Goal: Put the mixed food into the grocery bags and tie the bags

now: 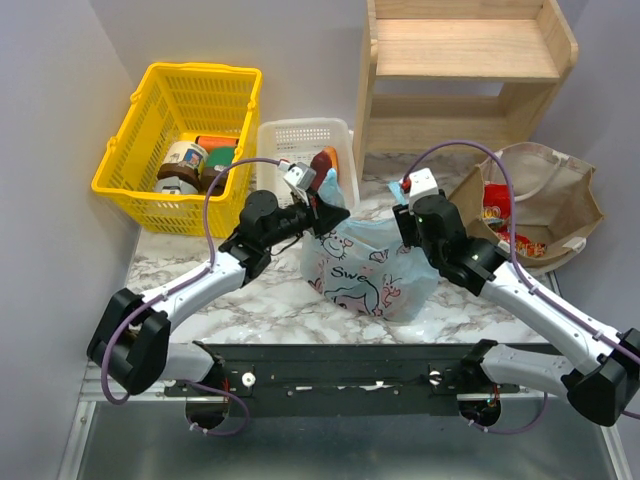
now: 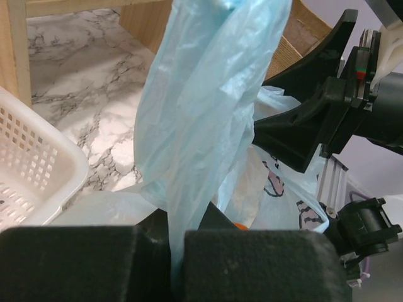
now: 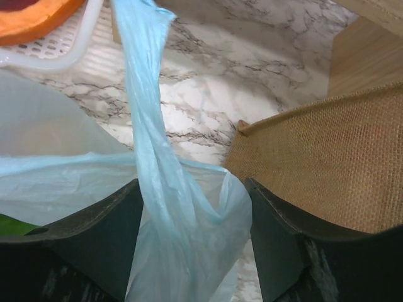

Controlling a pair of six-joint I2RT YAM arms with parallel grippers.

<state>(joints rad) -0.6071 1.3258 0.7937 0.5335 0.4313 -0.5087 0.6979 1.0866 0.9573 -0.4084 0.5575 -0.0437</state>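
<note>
The left arm (image 1: 200,285) and right arm (image 1: 530,295) angle inward to the light-blue plastic bag (image 1: 365,270). The left gripper (image 2: 178,258) pinches one twisted handle; the right gripper (image 3: 189,245) has jaws spread around another.

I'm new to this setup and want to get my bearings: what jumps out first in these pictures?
The light-blue printed bag sits mid-table, one strand pinched in the shut left pincer, another running between the fingers of the open right pincer. A bright yellow basket holding jars stands at the back left. A tan bag with red packets inside lies at the right.
</note>
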